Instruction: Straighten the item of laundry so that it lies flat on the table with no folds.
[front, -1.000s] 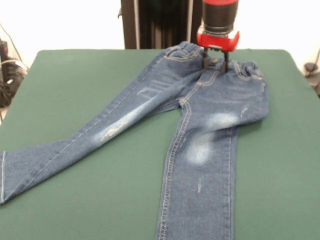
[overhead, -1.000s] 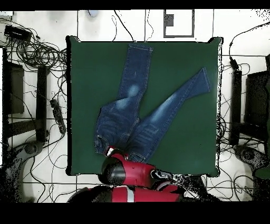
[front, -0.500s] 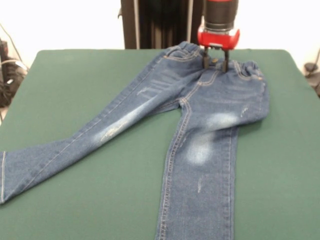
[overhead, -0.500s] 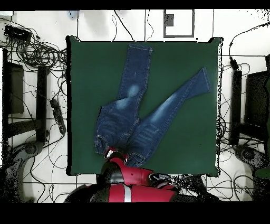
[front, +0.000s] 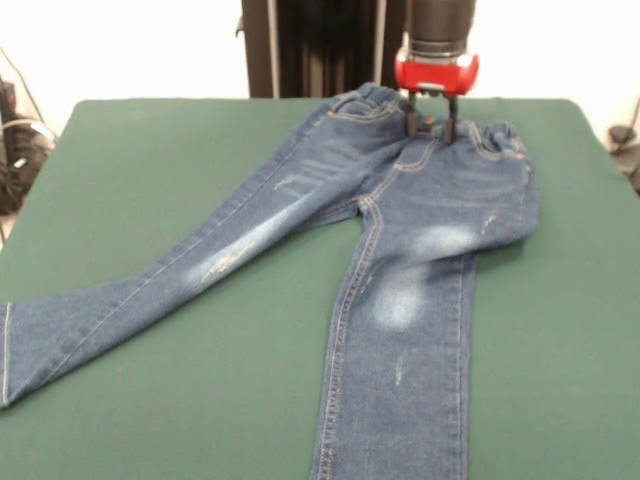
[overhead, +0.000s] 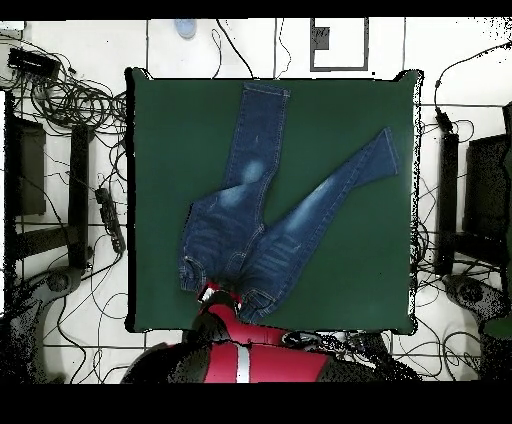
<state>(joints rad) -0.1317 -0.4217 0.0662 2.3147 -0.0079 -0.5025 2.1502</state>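
Jeans spread on green table, legs toward near edge: one straight down, other angled out to the left edge. Waistband at far side, slightly bunched. Gripper at waistband centre, two fingers apart, tips around or just above the button area; nothing gripped.

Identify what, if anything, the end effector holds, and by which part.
Nothing: the end effector stands at the jeans' waistband, but no grip shows.

Faded blue jeans; dark green table.
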